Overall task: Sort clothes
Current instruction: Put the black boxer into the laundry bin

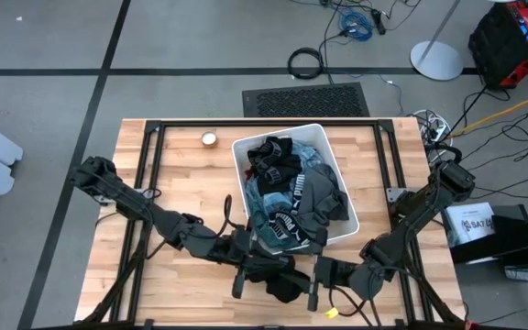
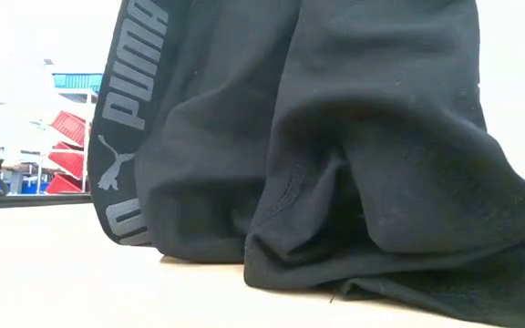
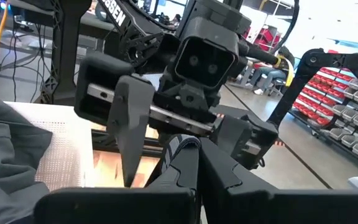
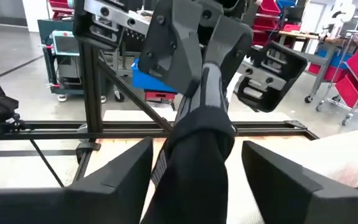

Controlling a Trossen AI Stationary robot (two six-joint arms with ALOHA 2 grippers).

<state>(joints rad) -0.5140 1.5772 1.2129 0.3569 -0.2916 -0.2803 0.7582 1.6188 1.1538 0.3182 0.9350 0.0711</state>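
A black garment (image 1: pixel 283 282) with a grey lettered band (image 2: pixel 124 100) is bunched near the table's near edge, between my two grippers. My left gripper (image 1: pixel 246 275) comes from the left and is shut on it. My right gripper (image 1: pixel 316 277) faces it from the right, open. Its fingers stand on either side of the garment (image 4: pixel 197 155), and I see no touch. The white bin (image 1: pixel 335 147) behind holds the other clothes (image 1: pixel 291 194): black, teal-grey and dark grey pieces piled together. My left gripper pinches the black garment at a bunched fold beside the grey band (image 4: pixel 207 84) between its two fingers. The fingers (image 4: pixel 166 43) lie about level, coming from the table's left. The garment hangs below them, slack, with its lower folds (image 2: pixel 354 273) on the table.
The bin stands just behind the grippers, at the table's middle. A small round pale object (image 1: pixel 209 138) lies at the far left of the bin. Black frame rails (image 1: pixel 149 174) run along the table's sides. Bare wood (image 1: pixel 126 275) lies at the near left.
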